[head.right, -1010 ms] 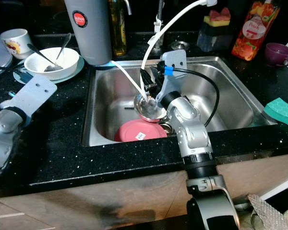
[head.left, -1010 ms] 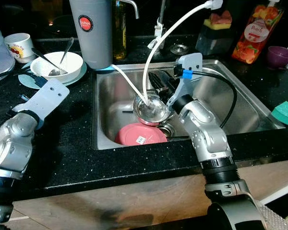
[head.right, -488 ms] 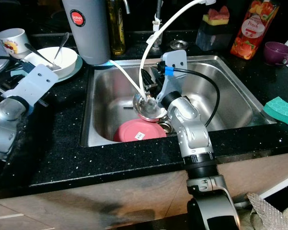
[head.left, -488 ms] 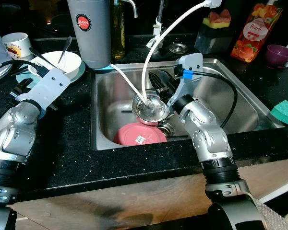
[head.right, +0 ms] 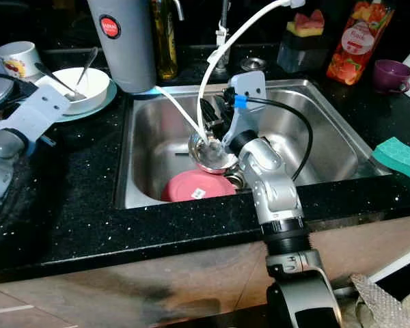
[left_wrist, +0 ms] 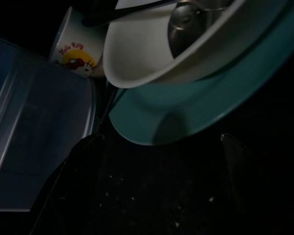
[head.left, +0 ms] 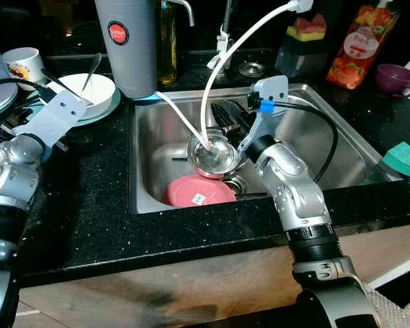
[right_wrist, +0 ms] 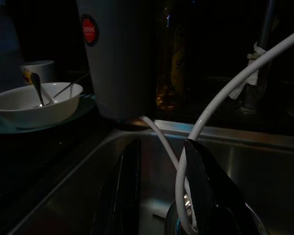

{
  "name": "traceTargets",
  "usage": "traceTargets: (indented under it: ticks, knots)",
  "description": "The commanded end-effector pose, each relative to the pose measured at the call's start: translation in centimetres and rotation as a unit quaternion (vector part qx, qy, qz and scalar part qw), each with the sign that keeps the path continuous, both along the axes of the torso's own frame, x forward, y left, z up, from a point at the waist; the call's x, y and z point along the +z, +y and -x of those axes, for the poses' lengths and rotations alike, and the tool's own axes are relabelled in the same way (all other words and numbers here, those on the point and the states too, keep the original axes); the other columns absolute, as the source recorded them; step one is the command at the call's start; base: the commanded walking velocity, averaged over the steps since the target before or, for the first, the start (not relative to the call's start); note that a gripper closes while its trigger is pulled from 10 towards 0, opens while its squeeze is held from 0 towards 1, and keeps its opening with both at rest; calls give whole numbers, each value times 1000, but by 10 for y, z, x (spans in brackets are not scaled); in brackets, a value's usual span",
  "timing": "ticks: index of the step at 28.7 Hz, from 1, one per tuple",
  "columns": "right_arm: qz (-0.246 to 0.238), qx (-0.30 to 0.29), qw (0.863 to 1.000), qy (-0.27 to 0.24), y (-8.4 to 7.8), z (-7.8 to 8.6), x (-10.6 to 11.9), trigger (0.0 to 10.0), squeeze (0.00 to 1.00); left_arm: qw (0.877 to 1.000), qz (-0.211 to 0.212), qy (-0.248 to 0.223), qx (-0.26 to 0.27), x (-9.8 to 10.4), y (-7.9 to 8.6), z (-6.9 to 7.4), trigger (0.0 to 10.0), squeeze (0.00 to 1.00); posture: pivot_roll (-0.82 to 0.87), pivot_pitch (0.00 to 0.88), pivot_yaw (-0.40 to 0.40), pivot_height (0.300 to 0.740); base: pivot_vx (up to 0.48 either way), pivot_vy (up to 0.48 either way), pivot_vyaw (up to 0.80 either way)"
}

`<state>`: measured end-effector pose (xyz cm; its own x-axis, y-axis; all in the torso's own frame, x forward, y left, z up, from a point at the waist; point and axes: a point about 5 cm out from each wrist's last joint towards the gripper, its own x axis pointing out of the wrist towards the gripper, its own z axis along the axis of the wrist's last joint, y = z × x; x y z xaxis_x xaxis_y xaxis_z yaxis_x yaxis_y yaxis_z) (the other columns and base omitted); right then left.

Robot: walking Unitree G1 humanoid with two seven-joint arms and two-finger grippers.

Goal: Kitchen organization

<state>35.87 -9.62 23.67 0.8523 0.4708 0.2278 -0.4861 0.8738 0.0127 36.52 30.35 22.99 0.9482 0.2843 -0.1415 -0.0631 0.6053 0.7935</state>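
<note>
A pink plate (head.left: 198, 192) is seen lying nearest in the sink (head.left: 342, 147), touching the steel bowl (head.left: 214, 154) behind it. The right claw (right_wrist: 159, 196) is held spread over that bowl, gripping nothing. Farther back on the black table (head.left: 89, 198), the left claw (left_wrist: 152, 196) is moving wide open before the teal plate (left_wrist: 186, 122) carrying the white bowl (head.left: 89, 89).

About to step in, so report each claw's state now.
Left claw: open, empty, by the teal plate.
Right claw: open, holding nothing, in the sink over the steel bowl.
</note>
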Motion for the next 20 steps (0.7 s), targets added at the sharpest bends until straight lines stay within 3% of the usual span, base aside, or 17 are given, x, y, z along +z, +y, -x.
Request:
traceTargets:
  ticks: [1,20]
  knots:
    - [-5,1,1000,5,-1,-1,1,10000,0,999,-12,35,12,-16,6,2,10000,0,12,73,-51,740,0,0,0]
    - [-6,0,1000,6,-2,0,2,10000,0,999,-34,24,-3,-36,3,-9,10000,0,3,79,-47,740,0,0,0]
